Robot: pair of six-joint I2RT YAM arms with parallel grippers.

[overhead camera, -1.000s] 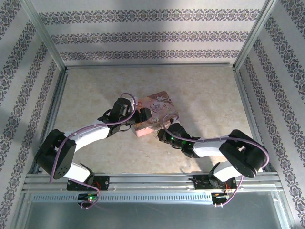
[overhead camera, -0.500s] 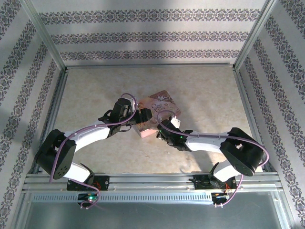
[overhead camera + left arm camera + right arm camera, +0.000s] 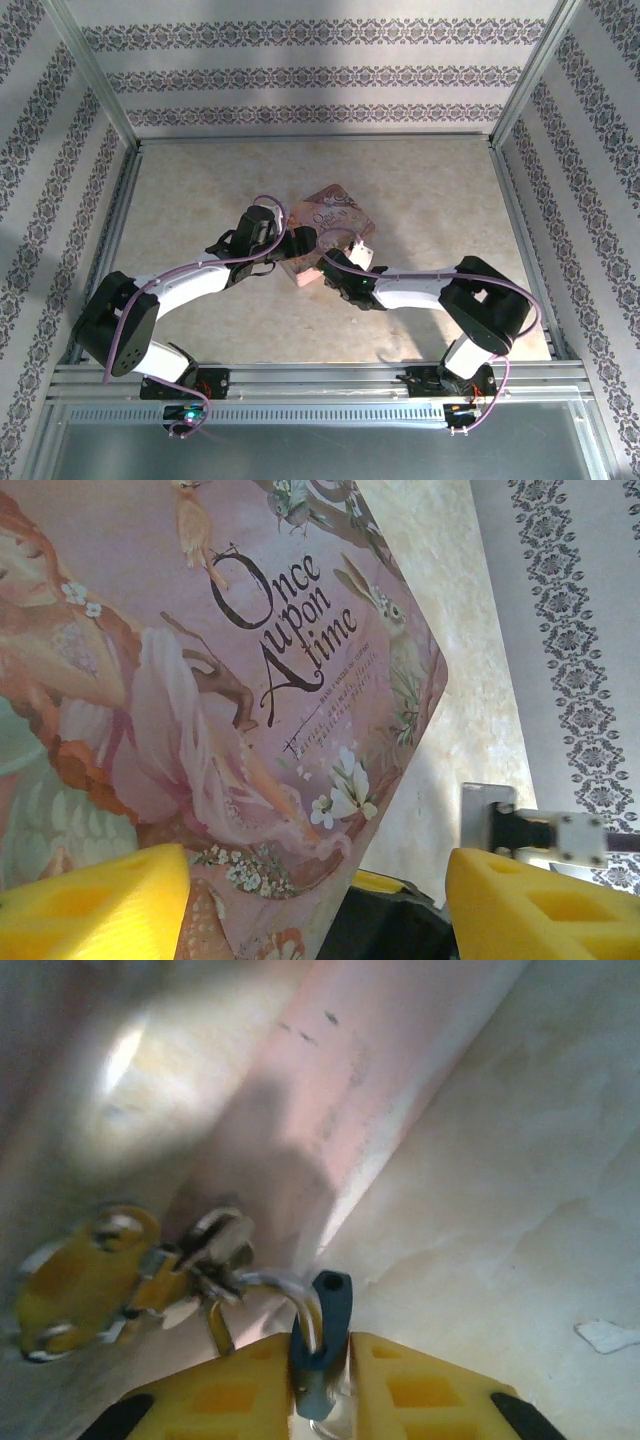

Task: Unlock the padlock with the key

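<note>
R tool (image 3: 322,1385) clenched on blue key (image 3: 327,1325), long axis upright beside tin (image 3: 250,680); L tool (image 3: 318,912) grip unclear.

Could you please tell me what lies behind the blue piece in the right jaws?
The side wall of the pink tin, with blurred yellow-and-silver hardware by it. The blue piece is covered below by the fingers.

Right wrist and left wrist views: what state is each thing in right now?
Tin box: lying picture side up.
Left pincer: open, above the tin box's lid.
Right pincer: shut on the key, at its blue head.
Padlock: against the tin box's side, blurred; locked or not, cannot tell.
</note>
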